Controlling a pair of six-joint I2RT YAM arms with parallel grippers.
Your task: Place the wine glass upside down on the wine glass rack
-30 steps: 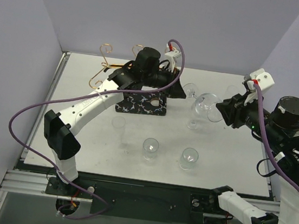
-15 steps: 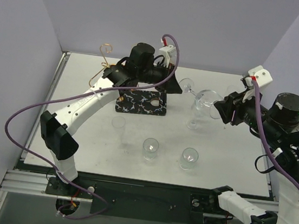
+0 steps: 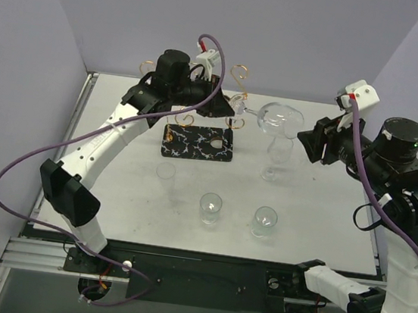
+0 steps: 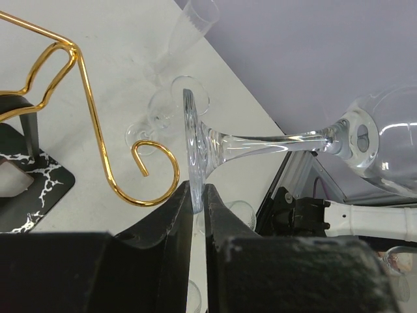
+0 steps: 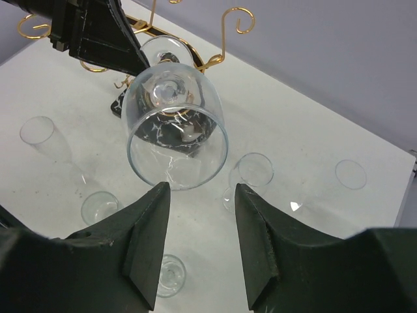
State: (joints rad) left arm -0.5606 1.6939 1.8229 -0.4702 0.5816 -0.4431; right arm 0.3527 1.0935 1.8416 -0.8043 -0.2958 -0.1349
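My left fingers (image 4: 195, 195) are pinched nearly shut on the edge of the wine glass's foot. The wine glass (image 4: 260, 140) lies on its side in the air, stem level, bowl pointing away toward my right arm. I hold it by the foot because the foot is the part that must slide into the wire. This grip leaves the stem free.

My right fingers (image 3: 308, 140) stand well apart. The bowl's rim is just in front of them, and as far as I can see they touch nothing and carry nothing. The whole weight is therefore on my left.

The wine glass rack (image 3: 195, 141) sits on the desk (image 3: 113, 190) just below and behind my left wrist. In my left wrist view, 1 of its golden curls is close beside the foot but not touching it.

By my reckoning the glass is not yet hung. It has to turn bowl-down, with the stem fed between the wires so the foot rests on top. A thin pinch on a disc can pivot, so slow turning seems wise.

2 small glasses (image 3: 211, 202) stand nearer the desk's front edge, well clear of the rack.
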